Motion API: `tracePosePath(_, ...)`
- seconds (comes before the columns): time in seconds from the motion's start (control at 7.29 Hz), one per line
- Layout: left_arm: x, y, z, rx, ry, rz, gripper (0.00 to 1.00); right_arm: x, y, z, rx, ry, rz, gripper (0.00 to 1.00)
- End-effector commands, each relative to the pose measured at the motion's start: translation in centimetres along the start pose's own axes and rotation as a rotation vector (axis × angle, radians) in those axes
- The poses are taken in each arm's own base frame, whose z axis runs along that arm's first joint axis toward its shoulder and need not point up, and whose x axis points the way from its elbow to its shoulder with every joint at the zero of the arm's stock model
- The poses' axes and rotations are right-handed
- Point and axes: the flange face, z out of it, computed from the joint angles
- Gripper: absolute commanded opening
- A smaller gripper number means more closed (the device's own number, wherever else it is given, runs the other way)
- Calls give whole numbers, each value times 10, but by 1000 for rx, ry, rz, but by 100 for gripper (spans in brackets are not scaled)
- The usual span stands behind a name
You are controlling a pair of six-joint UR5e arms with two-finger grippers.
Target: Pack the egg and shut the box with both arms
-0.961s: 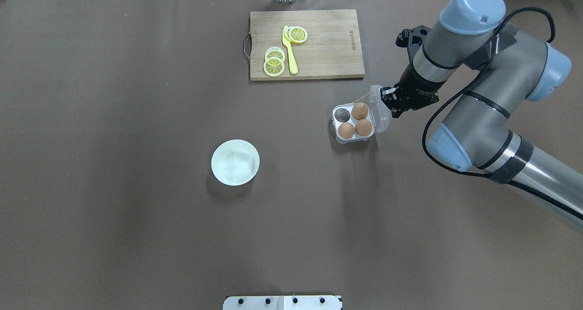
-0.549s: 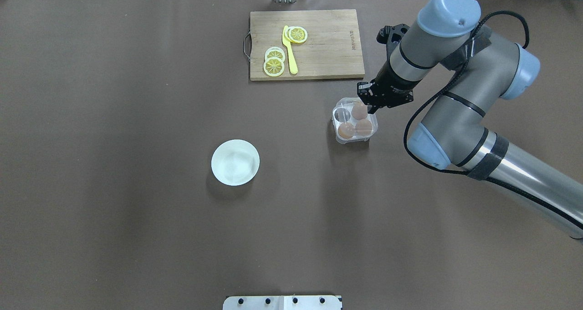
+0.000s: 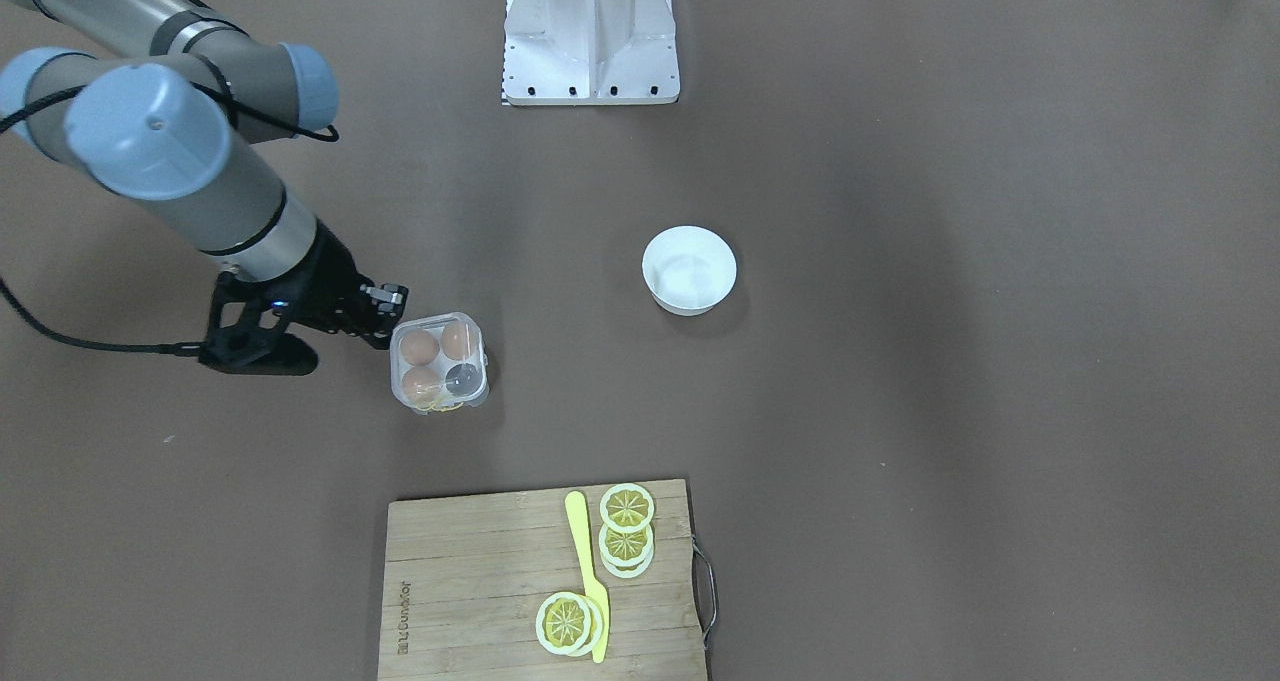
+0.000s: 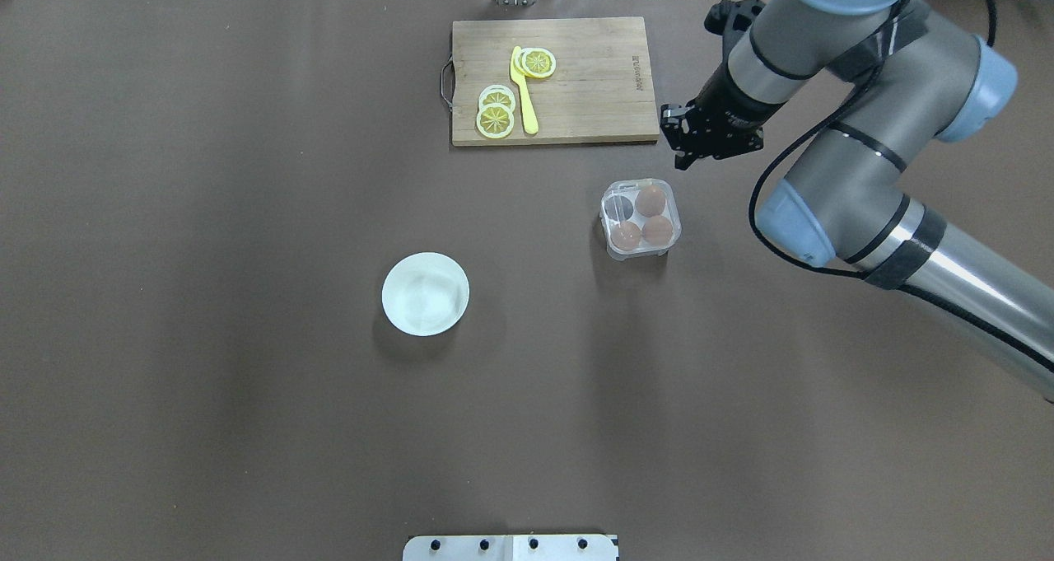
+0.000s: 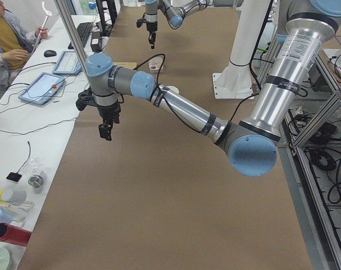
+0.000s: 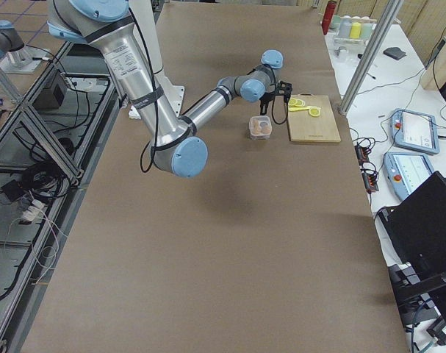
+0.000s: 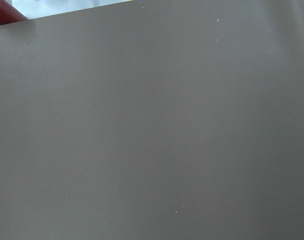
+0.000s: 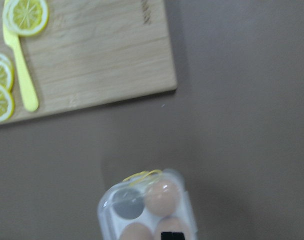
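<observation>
The clear box stands on the brown table just in front of the cutting board, with its lid down over it. Three light-brown eggs lie inside, one at the far right; the far-left cup holds none. A yellow bit shows at its far edge. My right gripper hangs above the table between box and board, shut and empty; its tip shows over the box. My left gripper shows only in the exterior left view, far off to the left; it is empty, but I cannot tell whether it is open or shut.
A wooden cutting board with lemon slices and a yellow knife lies at the far edge. A round white bowl sits left of the box. The white mounting stand is at the robot's side.
The lid stood open with my right gripper behind it. The gripper pushed it over the box; the lid is now down and the gripper has drawn away toward the board.
</observation>
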Motion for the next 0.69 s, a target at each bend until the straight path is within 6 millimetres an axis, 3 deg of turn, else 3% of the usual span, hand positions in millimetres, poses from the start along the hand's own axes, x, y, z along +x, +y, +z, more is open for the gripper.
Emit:
tracePosePath(0.0, -24, 11, 15, -26, 15, -39, 97, 134, -62, -54, 34, 60, -88, 0)
tracePosePath(0.27, -53, 34, 30, -54, 9, -87, 97, 269, -83, -110, -6, 129, -166, 0)
tracePosePath(0.41, -88, 57, 46, -74, 10, 3, 97, 325, -80, -124, -37, 170, -215, 0)
tracePosePath(0.55, -110, 67, 42, -67, 10, 11, 97, 384, -82, -126, -64, 186, -221, 0)
